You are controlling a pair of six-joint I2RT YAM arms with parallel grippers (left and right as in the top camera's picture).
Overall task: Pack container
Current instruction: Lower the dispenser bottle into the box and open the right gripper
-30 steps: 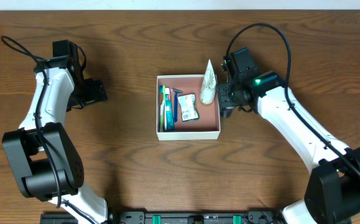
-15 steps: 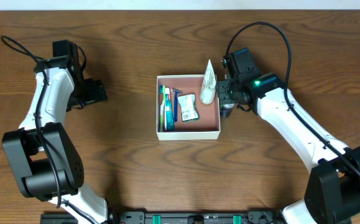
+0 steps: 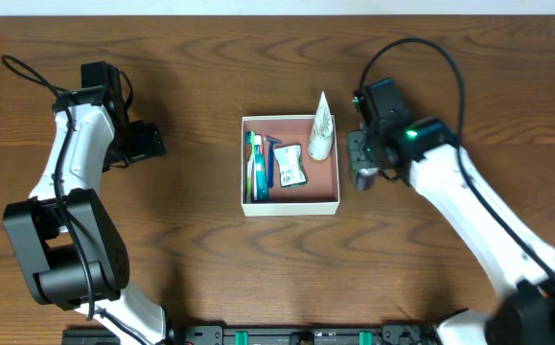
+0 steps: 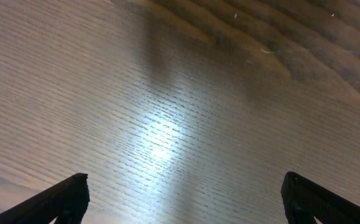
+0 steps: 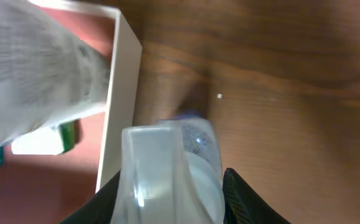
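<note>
The container (image 3: pixel 290 204) sits at the middle of the wooden tabletop (image 3: pixel 210 278), its white rim square to the table edges and its reddish-brown floor partly covered. Inside, a green and blue toothbrush pack (image 3: pixel 257 168) lies along the left wall, a small printed sachet (image 3: pixel 289 166) lies beside it near the middle, and a white tube (image 3: pixel 321 129) leans in the far right corner with its pointed end sticking out past the far rim. The near right part of the floor is bare. The right gripper (image 3: pixel 364 171) is just outside the right wall, over the tabletop, and its fingers are closed around a small clear bottle (image 5: pixel 186 171); in the right wrist view the bottle fills the lower middle, with the white wall edge (image 5: pixel 120 93) running just to its left and open wood to its right. The left gripper (image 3: pixel 148 141) is well apart from the container, out over bare wood on the left side; in the left wrist view its two dark fingers (image 4: pixel 61 199) stand wide apart at the lower corners with nothing between them but the wood grain.
</note>
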